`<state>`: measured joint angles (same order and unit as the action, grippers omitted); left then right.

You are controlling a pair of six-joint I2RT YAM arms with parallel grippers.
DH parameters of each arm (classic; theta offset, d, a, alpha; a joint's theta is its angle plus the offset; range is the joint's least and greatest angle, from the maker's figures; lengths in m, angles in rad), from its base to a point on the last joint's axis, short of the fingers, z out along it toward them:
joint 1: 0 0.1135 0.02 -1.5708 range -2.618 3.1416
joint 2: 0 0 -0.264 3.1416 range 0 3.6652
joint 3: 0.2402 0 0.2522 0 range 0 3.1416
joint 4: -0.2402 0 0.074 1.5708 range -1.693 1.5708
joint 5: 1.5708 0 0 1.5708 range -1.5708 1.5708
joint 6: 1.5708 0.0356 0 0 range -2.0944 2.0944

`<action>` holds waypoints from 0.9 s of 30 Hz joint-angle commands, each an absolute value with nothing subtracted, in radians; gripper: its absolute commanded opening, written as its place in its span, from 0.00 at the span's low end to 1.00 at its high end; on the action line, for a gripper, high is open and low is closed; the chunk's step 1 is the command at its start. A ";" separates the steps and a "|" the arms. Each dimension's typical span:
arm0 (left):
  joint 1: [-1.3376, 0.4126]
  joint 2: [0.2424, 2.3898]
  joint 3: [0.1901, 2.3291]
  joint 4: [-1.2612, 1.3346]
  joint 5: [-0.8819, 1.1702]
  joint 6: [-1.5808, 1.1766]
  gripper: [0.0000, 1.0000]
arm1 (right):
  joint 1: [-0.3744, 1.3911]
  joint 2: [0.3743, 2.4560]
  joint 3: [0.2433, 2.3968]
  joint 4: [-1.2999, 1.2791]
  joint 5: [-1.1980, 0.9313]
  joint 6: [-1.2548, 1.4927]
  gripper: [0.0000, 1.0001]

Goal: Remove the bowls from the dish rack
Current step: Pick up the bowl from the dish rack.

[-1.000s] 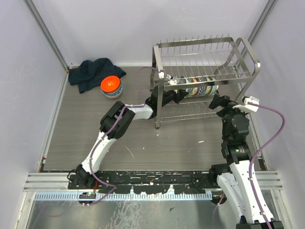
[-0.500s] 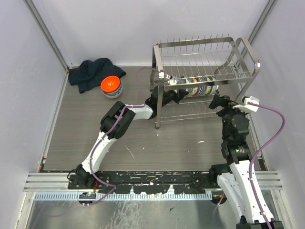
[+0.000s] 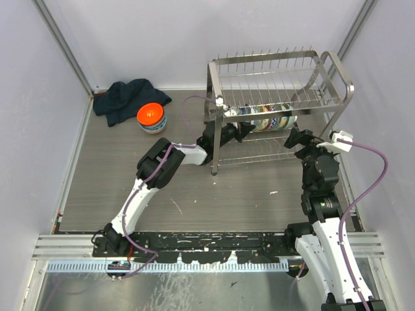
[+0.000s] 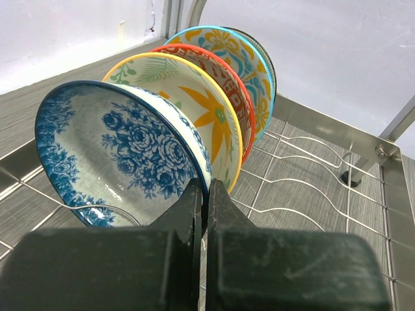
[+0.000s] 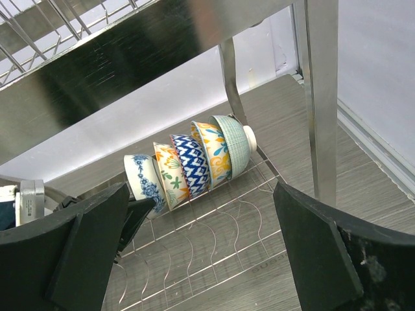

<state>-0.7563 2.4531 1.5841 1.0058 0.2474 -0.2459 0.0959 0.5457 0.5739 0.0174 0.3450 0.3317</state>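
The silver wire dish rack (image 3: 327, 78) stands at the back right. On its lower tier several patterned bowls (image 3: 267, 120) stand on edge in a row. My left gripper (image 4: 206, 189) reaches in from the rack's left end. It is shut on the rim of the nearest one, a blue floral bowl (image 4: 110, 152) (image 5: 142, 178). Behind that come a yellow-rimmed bowl (image 4: 204, 110), a red-rimmed one and a blue-rimmed one. My right gripper (image 5: 201, 246) hangs open outside the rack's right end (image 3: 295, 139), facing the row with nothing between its fingers.
An orange bowl (image 3: 151, 115) sits stacked on another bowl on the table left of the rack. A dark cloth (image 3: 126, 97) lies bunched in the back left corner. Grey walls close in the table on three sides. The rack's upright post (image 5: 321, 97) stands close to my right gripper.
My left gripper has closed onto the blue floral bowl's rim. The right arm has not moved.
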 commanded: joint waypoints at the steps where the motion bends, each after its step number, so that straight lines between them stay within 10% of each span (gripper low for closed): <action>1: -0.751 2.448 1.574 1.157 0.192 -0.236 0.00 | 0.094 0.546 0.588 0.047 0.342 0.327 1.00; 27: -0.751 2.406 1.549 1.240 0.176 -0.270 0.00 | 0.093 0.552 0.589 0.049 0.344 0.325 1.00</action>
<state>-0.7563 2.4531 1.5482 1.0801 0.2260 -0.2893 0.0959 0.5503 0.5739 0.0177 0.3450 0.3317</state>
